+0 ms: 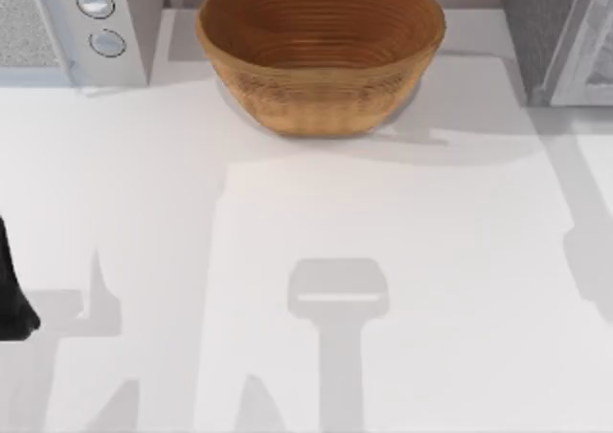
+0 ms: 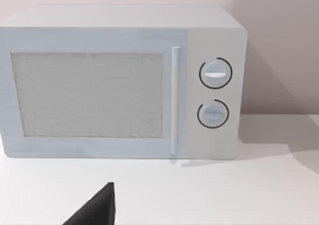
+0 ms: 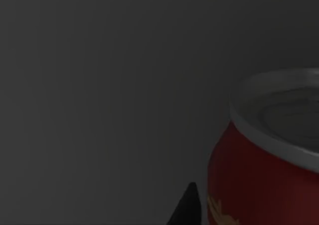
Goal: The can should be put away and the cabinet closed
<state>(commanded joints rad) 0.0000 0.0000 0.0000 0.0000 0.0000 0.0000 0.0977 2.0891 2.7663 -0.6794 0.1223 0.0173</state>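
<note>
Can (image 3: 259, 175): red body, silver-grey top, upright. Seen close in the right wrist view, against a dim grey surface. Its place relative to the bowl cannot be told.

Right gripper: a dark fingertip (image 3: 188, 207) shows just beside the can's lower side. Contact with the can cannot be told; whether the fingers are apart or together cannot be told.

Left arm (image 1: 13, 289): a dark part shows at the table's left edge, well left of the bowl and nearer the front.

Left gripper: one dark fingertip (image 2: 97, 210) shows in the left wrist view, above the table surface, pointed toward the microwave. Fingers apart or together: cannot tell.

Bowl (image 1: 321, 55): wicker, wide, upright, at the rear centre of the table (image 1: 383, 356). Nothing visible inside it.

Microwave (image 1: 86, 26): white, left of the bowl at the rear left corner. Door shut, vertical handle (image 2: 174, 100), two round knobs (image 2: 215, 73) stacked beside the handle.

Cabinet (image 1: 565, 35): grey, right of the bowl at the rear right corner. Door state cannot be told.
</note>
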